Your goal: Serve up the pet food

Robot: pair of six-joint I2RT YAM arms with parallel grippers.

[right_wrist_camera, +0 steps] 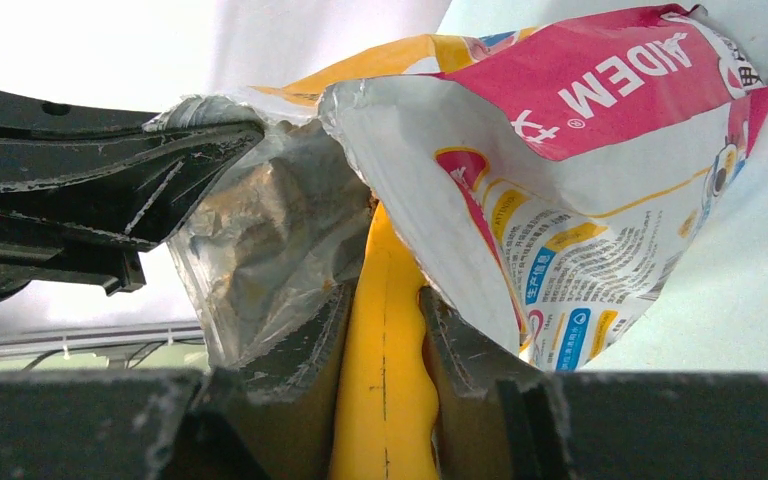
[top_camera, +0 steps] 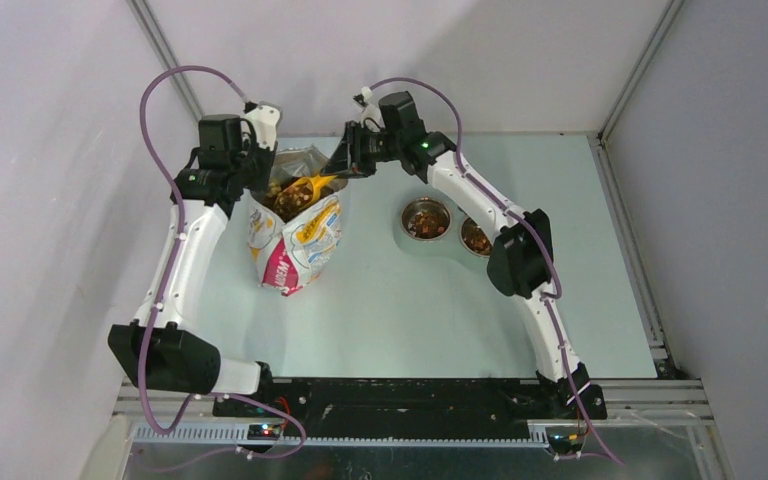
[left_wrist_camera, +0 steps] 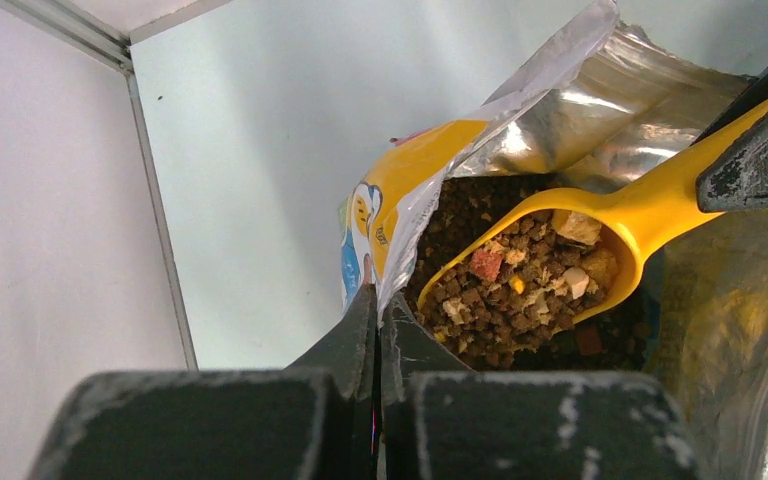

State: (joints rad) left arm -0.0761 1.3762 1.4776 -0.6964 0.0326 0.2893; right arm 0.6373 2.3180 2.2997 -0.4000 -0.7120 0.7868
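The printed foil bag [top_camera: 295,245] stands upright on the pale table [top_camera: 400,310], at about 9 o'clock from the table's middle, with its mouth open toward the top. The left gripper [left_wrist_camera: 378,305] is clenched on the bag's torn rim at the mouth's 9 o'clock side. In the left wrist view the foil edge runs straight down between the two closed fingers [left_wrist_camera: 345,335].

The right gripper [right_wrist_camera: 385,300] reaches in from the mouth's 3 o'clock side and is grasping the handle of the yellow scoop [left_wrist_camera: 650,205], with a finger pressed on each flank of the yellow stem. The scoop's bowl sits inside the bag mouth, heaped with pet food [left_wrist_camera: 505,295] — small dark brown kibble with a few tan, cream and reddish chunks. More of the same kibble lies loose in the bag beneath and around it.

At 3 o'clock from the bag, well apart from it, are two round steel bowls, and both show brown food inside. The nearer bowl [top_camera: 426,201] is in full view — the farther bowl [top_camera: 464,232] is partly hidden behind the right arm's dark joint.
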